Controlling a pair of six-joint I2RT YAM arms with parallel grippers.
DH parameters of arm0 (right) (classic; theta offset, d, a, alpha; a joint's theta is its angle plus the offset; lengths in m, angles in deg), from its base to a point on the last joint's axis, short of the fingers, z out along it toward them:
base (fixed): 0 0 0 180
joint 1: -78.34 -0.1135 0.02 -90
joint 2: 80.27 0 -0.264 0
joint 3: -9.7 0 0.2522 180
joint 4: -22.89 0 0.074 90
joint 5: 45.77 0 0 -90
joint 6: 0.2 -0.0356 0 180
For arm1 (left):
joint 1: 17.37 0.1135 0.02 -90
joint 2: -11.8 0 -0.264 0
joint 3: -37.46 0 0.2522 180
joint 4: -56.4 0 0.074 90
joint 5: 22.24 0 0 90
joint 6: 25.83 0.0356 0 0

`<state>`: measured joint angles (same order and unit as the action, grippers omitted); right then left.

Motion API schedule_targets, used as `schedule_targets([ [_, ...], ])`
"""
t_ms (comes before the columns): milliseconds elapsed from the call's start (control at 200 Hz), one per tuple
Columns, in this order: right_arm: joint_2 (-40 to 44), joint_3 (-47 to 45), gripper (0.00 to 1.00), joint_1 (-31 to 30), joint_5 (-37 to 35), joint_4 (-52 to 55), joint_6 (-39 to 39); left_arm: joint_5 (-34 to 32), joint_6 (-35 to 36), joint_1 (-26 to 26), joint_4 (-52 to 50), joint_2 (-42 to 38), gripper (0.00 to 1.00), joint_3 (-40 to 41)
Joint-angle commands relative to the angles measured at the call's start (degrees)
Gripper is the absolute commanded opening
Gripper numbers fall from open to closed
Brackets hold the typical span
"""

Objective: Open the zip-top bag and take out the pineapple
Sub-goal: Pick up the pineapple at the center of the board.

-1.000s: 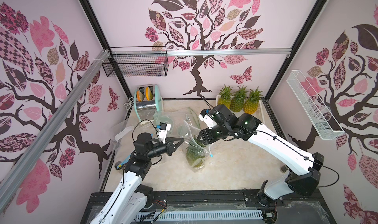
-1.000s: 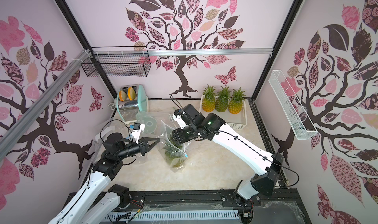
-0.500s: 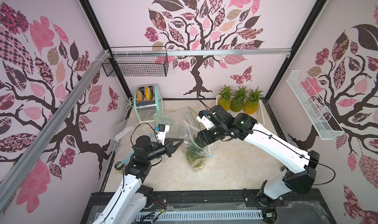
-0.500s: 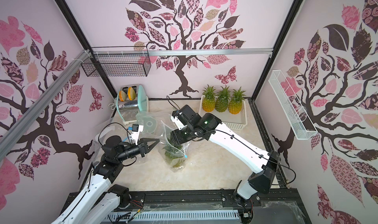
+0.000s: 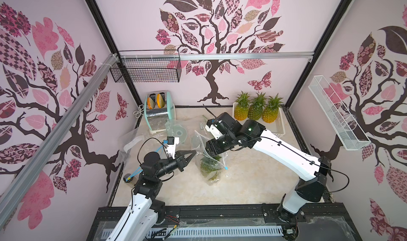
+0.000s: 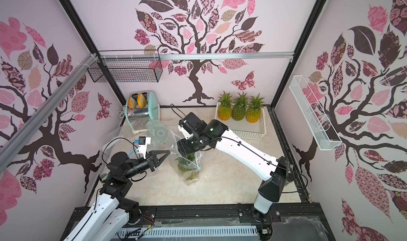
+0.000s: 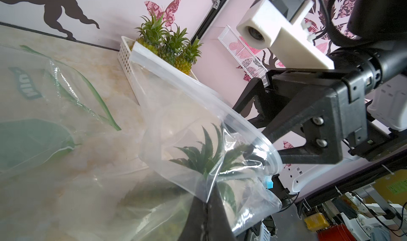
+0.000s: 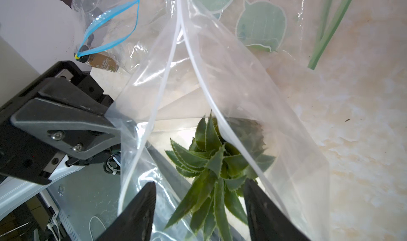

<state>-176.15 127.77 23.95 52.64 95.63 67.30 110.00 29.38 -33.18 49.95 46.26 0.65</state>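
While left fingers [image 5: 188, 155] pinch the zip-top bag [image 8: 286, 129] at nine o'clock, spread right fingers [image 8: 136, 213] straddle the pineapple [image 8: 211, 162]; extraction underway, closing likely next.

Bright, even light, faint shadows, bowed edges in both top views (glints on the zip-top bag [image 8: 141, 82]).

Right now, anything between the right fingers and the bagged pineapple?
Mostly no. The left fingers pinch the bag edge, its mouth gapes, and the pineapple crown sits bare between the open right fingers. One zip rim crosses the crown beside one finger; can't tell if that finger is inside the film.
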Motion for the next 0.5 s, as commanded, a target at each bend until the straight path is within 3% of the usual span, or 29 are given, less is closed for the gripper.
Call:
schedule_targets([
  [0, -0.75, 2.68, 0.66, -0.93, -1.19, 3.35, -1.04, -0.55, -1.23, -0.37, 4.42, -1.65, 0.0, 0.62],
  [255, -2.82, 1.17, 0.7, -1.51, -4.5, 6.32, -1.84, -1.5, -2.65, -0.55, 4.69, -3.89, 0.0, 1.87],
  [490, -2.55, -5.4, 0.72, -1.51, -3.55, 0.36, -2.62, -2.59, -4.27, -0.71, 4.64, -5.24, 0.0, 3.31],
])
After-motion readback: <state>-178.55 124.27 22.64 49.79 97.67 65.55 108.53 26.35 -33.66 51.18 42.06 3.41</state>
